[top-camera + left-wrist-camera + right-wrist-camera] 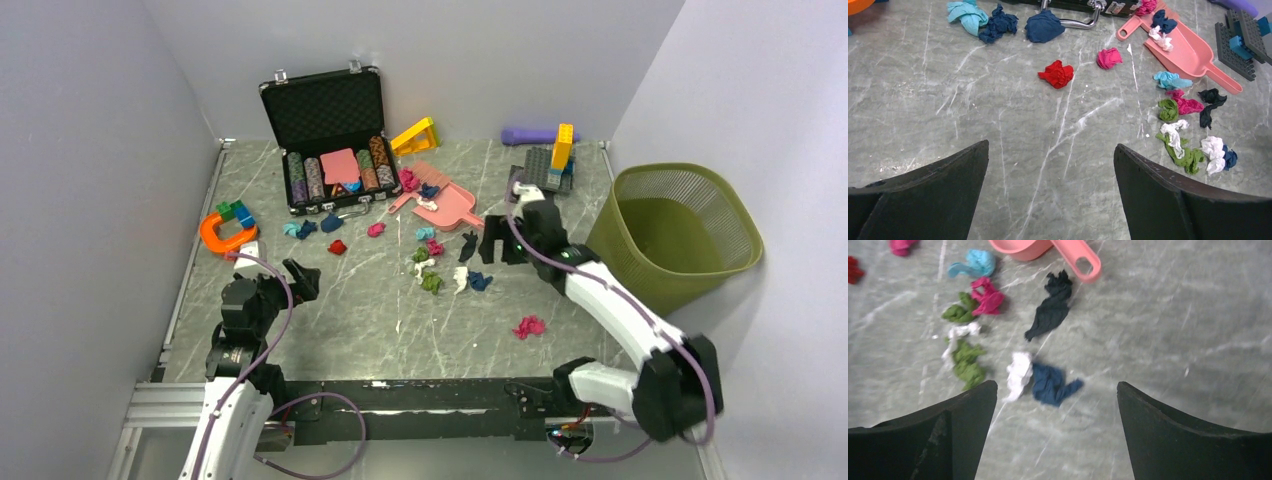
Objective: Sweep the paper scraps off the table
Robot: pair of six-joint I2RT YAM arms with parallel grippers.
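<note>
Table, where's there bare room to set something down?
Bare table lies between the left gripper and the lone magenta scrap. Crowded from the pink dustpan down to the green and white scraps.

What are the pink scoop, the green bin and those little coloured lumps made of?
Pink flat dustpan: looks like moulded plastic, smooth and slightly glossy.
Olive-green mesh wastebasket: probably plastic too, with a matte perforated wall.
Small crumpled coloured wads: apparently thin paper, matte, sharply creased.
</note>
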